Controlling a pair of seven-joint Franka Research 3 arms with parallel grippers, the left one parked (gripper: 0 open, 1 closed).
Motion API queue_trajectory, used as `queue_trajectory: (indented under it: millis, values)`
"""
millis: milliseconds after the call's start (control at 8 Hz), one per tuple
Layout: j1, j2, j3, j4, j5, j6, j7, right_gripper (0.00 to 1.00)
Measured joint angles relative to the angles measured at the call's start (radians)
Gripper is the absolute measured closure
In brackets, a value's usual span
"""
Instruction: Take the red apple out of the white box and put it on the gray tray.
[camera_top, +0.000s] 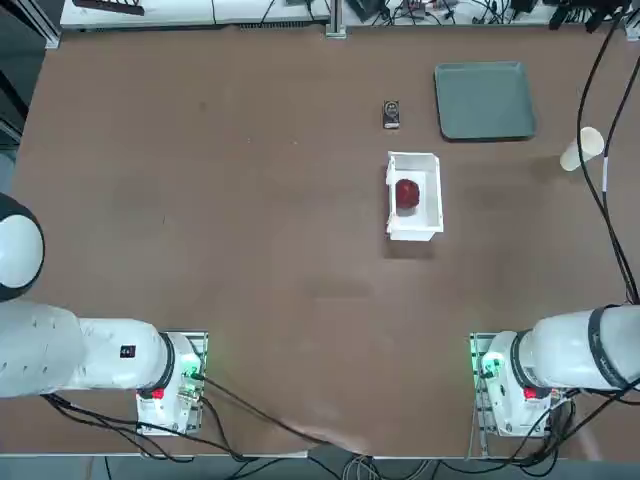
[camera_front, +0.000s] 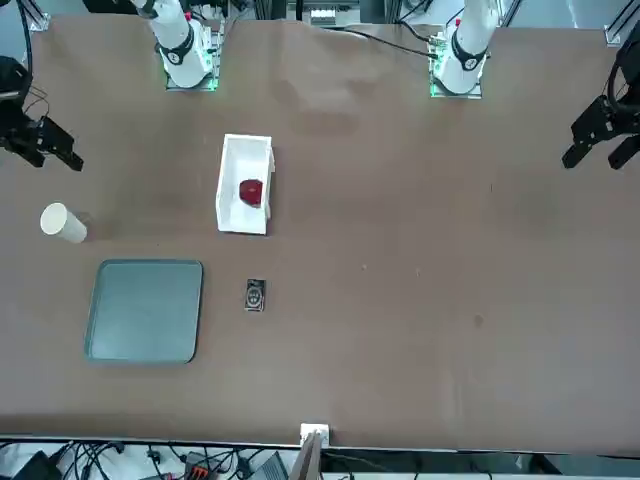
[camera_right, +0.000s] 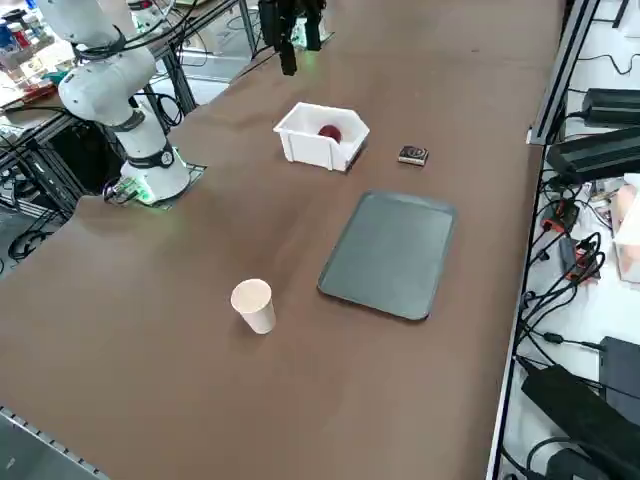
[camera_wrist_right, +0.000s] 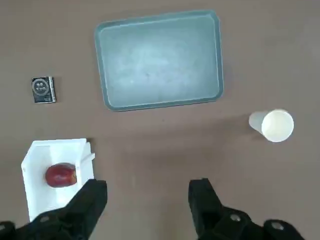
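The red apple lies inside the white box near the table's middle. Beyond the box, toward the far right, the gray tray sits bare. My right gripper hangs high over the table's right side, open, with nothing between its fingers. In the wrist view the box shows beside one finger and the tray lies further out. The gripper touches none of them.
A white paper cup stands upright at the right, near the tray. A small black square object rests between box and tray. Cables run along the far edge.
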Motion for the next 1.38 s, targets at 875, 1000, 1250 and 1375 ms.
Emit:
queue_trajectory:
  millis: [875,1000,1250,1375]
  values:
    - [0.107,0.035,0.023,-0.052,0.066,0.001,0.594,0.0]
    - [0.13,0.035,0.024,-0.082,0.066,0.044,0.698,0.0]
    - [0.158,0.032,0.024,-0.135,0.066,0.109,0.864,0.01]
    - [0.16,0.03,0.024,-0.155,0.066,0.134,0.917,0.01]
